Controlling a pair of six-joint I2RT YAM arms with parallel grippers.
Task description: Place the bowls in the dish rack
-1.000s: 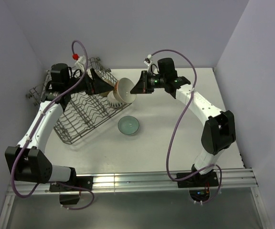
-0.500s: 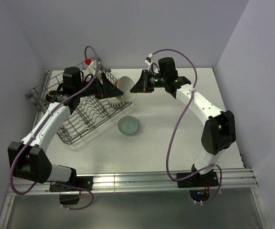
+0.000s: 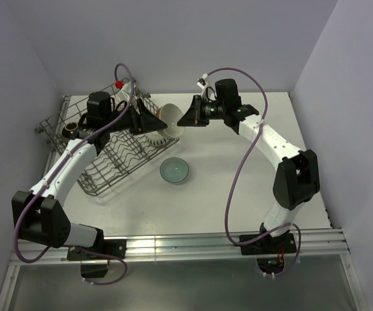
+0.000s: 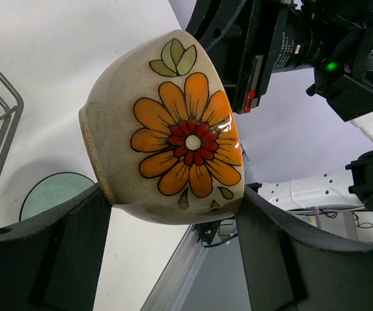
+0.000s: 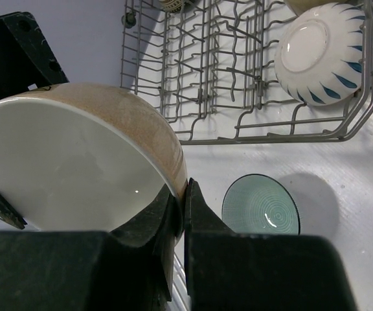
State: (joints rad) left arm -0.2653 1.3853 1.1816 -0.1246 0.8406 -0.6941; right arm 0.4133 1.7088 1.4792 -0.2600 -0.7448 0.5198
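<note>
**A:** Surface & room?

**B:** White matte bench [image 3: 238,188], w/ pale lilac walls [image 3: 173,39] closing it in on three sides. A metal rail [image 3: 206,243] is running along the near edge, where both arms are bolted.

**A:** Dish rack?

**B:** The dish rack [image 3: 109,159] is sitting at the far left corner, skewed to the bench edges. A white bowl w/ blue petals [image 5: 319,52] is leaning in its right end. A small teal bowl [image 3: 174,170] is lying on the bench just beside the rack's near right corner, twd the bench centre.

**A:** Tools?

**B:** Both are meeting in the air just off the rack's right end. The right tool [image 3: 185,116] is pinching the flower bowl [image 3: 169,121] by its rim, w/ the wall between tight-pressed fingers. The left tool [image 3: 153,120] is clasping the same bowl across its body, one finger against each side. The bowl is tipping on its side.

**A:** Any writing?

**B:** None I can read. An orange flower w/ green leaves is showing on the bowl, and a green light [image 4: 332,66] is glowing on the right arm.

**A:** Hard to see?

**B:** The left tool's fingers are hiding the bowl's lower edge in the left wrist view. A dark round item [image 3: 70,129] is sitting at the rack's far left end, can't tell what. The left arm is covering part of the rack.
</note>
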